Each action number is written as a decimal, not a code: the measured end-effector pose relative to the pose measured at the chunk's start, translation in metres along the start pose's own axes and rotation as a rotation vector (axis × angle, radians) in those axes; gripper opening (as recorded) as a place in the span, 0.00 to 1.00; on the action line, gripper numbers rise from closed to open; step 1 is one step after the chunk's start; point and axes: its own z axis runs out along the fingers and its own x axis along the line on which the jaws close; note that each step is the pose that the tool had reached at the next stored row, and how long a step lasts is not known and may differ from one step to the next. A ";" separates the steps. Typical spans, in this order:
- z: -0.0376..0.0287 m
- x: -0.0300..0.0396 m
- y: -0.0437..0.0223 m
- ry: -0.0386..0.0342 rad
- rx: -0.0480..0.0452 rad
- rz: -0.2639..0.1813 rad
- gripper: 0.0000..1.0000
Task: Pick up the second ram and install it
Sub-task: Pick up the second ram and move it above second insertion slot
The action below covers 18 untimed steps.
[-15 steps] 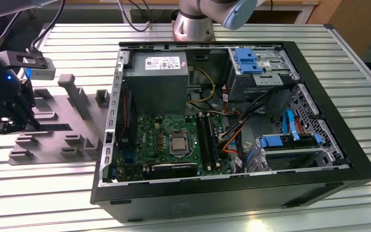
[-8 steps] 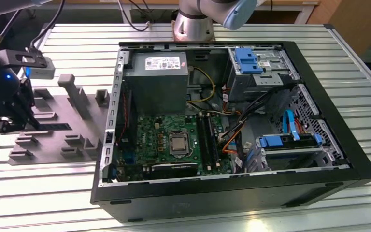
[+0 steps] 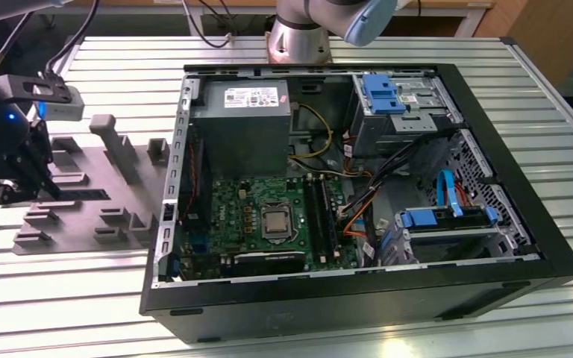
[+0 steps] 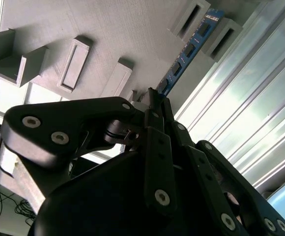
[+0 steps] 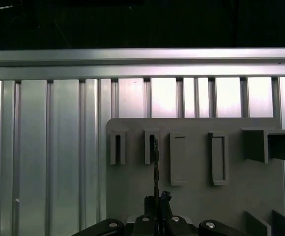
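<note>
Over the grey holder plate [image 3: 87,205], the gripper [image 4: 155,101] pinches the second ram [image 4: 189,49] tight, the stick's far end sitting between two of the plate's raised blocks.

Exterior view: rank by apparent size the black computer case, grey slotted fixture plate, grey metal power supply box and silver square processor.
1. Black computer case
2. Grey slotted fixture plate
3. Grey metal power supply box
4. Silver square processor
</note>
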 end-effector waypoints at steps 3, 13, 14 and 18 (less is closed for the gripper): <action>-0.0005 0.0000 0.0000 0.0000 0.0001 0.000 0.14; -0.0024 0.0000 0.0001 0.0000 0.0001 0.000 0.14; -0.0026 0.0000 0.0001 0.0000 0.0001 0.000 0.14; -0.0034 -0.0001 0.0001 0.0000 0.0000 0.000 0.14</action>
